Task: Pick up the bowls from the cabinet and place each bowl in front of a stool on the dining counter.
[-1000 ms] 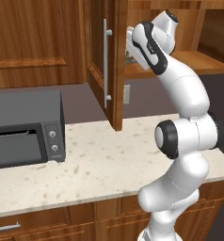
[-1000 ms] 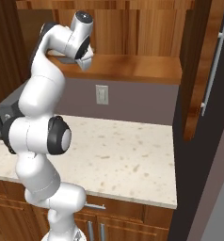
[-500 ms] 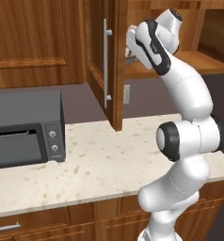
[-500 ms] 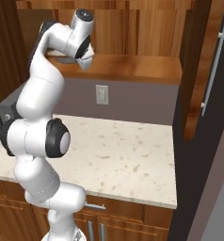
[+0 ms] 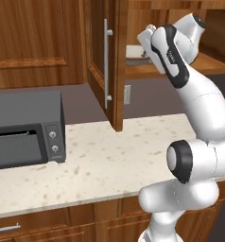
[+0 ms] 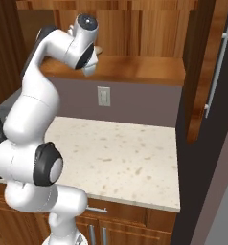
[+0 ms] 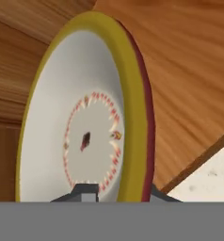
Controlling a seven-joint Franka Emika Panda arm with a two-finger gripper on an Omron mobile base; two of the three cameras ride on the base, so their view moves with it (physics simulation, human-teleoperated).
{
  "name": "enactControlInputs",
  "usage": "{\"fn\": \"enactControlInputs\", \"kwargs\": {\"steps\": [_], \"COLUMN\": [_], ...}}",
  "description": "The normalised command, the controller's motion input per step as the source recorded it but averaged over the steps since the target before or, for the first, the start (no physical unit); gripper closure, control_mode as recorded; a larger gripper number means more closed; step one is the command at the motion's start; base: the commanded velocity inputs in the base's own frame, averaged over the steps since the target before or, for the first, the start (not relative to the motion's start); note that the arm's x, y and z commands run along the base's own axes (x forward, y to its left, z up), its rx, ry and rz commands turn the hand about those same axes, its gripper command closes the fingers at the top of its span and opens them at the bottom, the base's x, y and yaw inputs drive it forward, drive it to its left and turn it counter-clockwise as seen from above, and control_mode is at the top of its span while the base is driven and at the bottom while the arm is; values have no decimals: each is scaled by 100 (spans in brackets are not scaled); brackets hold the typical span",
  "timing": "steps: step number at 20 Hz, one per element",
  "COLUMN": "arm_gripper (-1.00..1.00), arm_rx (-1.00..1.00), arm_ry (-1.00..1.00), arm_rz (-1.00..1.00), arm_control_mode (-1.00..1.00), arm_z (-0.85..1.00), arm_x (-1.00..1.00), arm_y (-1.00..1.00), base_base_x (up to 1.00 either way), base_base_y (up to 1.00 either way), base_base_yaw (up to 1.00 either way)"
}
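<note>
so only my arm has moved in the last second. it's drawing back out of the cabinet (image 6: pixel 144 69), and the base hasn't driven at all, since the open door (image 5: pixel 114 61) and its silver handle (image 5: pixel 105 64) sit in the same spot as before. basically i'm drawing my hand back from the shelf.

through the hand camera, the cream bowl (image 7: pixel 81 117) is right up against me, brown-yellow rim and all. the sliver of red at the rim is the outer side of this same bowl. my gripper (image 7: pixel 121 193) straddles the cream bowl's rim, with one fingertip (image 7: pixel 85 190) inside and the other on the outside. the gap looks narrow, but i honestly can't tell whether i'm pinching the rim yet or just sitting around it.

from the right base camera my hand (image 6: pixel 89 67) is low over the shelf, with a tan edge of bowl beside it.

my read is that i'm working on getting bowl one out of the cabinet, whether or not it's grasped yet. neither bowl has left the cabinet, so all the carrying to the dining counter is ahead of me.
</note>
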Motion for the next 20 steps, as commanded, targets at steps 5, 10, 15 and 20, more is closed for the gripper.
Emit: {"fn": "enactControlInputs", "kwargs": {"steps": [5,10,15,20], "arm_gripper": [100,100,100,100], "arm_rx": [5,1,1,4], "arm_ry": [-2,0,2,9], "arm_rz": [-16,-15,-7,-3], "arm_control_mode": [-100,-100,-100,-100], "arm_z": [0,1,2,1], "arm_x": [-80,-100,-100,-100], "arm_y": [-25,-13,-12,-9], "base_base_x": [0,0,0,0], "base_base_y": [0,0,0,0], "base_base_yaw": [0,0,0,0]}}
